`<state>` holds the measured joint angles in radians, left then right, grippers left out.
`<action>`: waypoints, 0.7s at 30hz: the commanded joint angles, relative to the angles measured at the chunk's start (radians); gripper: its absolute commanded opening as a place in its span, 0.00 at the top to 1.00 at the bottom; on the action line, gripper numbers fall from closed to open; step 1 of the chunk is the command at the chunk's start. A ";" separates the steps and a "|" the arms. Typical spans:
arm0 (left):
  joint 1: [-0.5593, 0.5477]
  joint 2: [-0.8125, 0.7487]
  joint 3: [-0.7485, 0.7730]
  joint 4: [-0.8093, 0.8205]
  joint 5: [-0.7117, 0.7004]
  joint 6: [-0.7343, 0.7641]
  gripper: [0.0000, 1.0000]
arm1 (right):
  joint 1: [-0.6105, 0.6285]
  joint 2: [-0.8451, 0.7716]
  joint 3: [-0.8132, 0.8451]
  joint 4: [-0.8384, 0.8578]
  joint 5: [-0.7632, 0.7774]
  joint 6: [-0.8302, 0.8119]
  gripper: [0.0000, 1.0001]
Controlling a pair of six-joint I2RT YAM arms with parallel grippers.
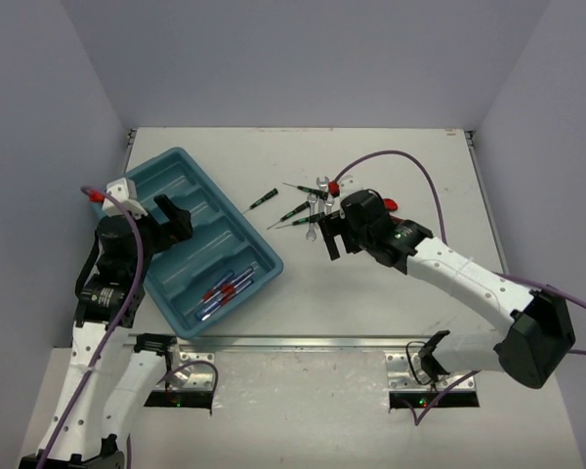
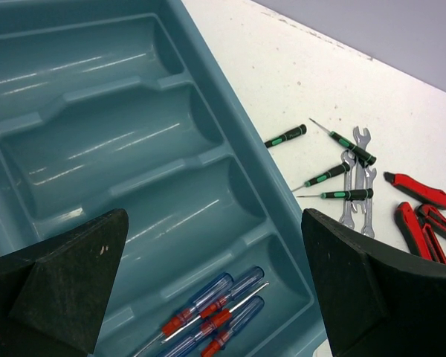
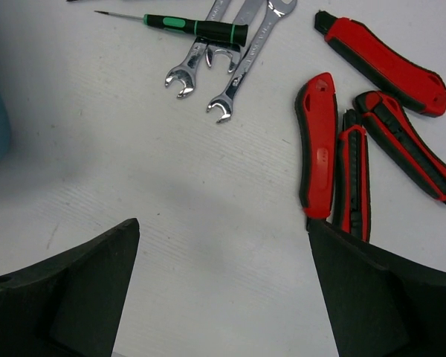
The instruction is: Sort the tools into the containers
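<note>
The loose tools lie clustered around the middle of the table (image 1: 371, 293), right of the teal tray (image 1: 181, 152). The right gripper (image 1: 330, 237) hangs beside them, jaws wide apart with nothing between them. The left gripper (image 1: 173, 219), also spread open and empty, is over the tray on the table's left half, so the right arm is plainly the nearer one.

In the right wrist view the red-handled utility knives (image 3: 317, 149) sit ahead and to the right. The closest one's long axis runs away from the fingers, across the line of the jaws. I'd guess a short shift rightward and down would take it. The wrenches (image 3: 241, 59) and a black-handled screwdriver (image 3: 197, 30) lie farther off.

Overhead, the arm hides most of the red handles. That view does show the blue-and-red screwdrivers (image 1: 225, 290) in the tray compartment closest to the table's near edge.
</note>
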<state>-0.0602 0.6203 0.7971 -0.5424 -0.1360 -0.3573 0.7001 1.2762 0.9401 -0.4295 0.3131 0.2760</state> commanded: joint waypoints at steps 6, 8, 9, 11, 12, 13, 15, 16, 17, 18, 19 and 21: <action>0.006 0.067 0.024 0.039 0.012 0.001 0.00 | -0.083 0.215 0.151 0.018 -0.191 -0.119 0.27; 0.007 0.076 0.022 0.039 0.023 0.002 0.00 | -0.135 0.273 0.191 0.020 -0.244 -0.122 0.28; 0.006 0.079 0.022 0.040 0.031 0.003 0.00 | -0.150 0.304 0.216 0.020 -0.299 -0.133 0.29; 0.005 0.081 0.014 0.048 0.046 0.003 0.00 | -0.179 0.407 0.302 0.018 -0.310 -0.130 0.30; 0.003 0.085 0.013 0.050 0.050 0.004 0.00 | -0.207 0.480 0.379 0.014 -0.310 -0.111 0.30; 0.003 0.091 0.013 0.050 0.052 0.004 0.00 | -0.224 0.482 0.425 0.014 -0.336 -0.103 0.30; 0.003 0.106 0.013 0.048 0.056 0.006 0.00 | -0.254 0.599 0.569 0.004 -0.400 -0.137 0.34; 0.003 0.111 0.013 0.048 0.059 0.007 0.00 | -0.261 0.640 0.627 -0.004 -0.418 -0.175 0.39; 0.003 0.116 0.013 0.050 0.065 0.008 0.00 | -0.265 0.718 0.675 -0.014 -0.435 -0.219 0.40; 0.003 0.119 0.013 0.051 0.068 0.008 0.00 | -0.274 0.765 0.745 -0.035 -0.454 -0.302 0.40; 0.002 0.122 0.013 0.052 0.070 0.009 0.00 | -0.283 0.808 0.816 -0.055 -0.470 -0.388 0.40; 0.002 0.119 0.013 0.053 0.070 0.009 0.00 | -0.294 0.894 0.899 -0.068 -0.456 -0.499 0.40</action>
<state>-0.0620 0.7412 0.7971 -0.5419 -0.0864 -0.3561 0.4239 2.0470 1.6506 -0.4549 -0.0764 0.0512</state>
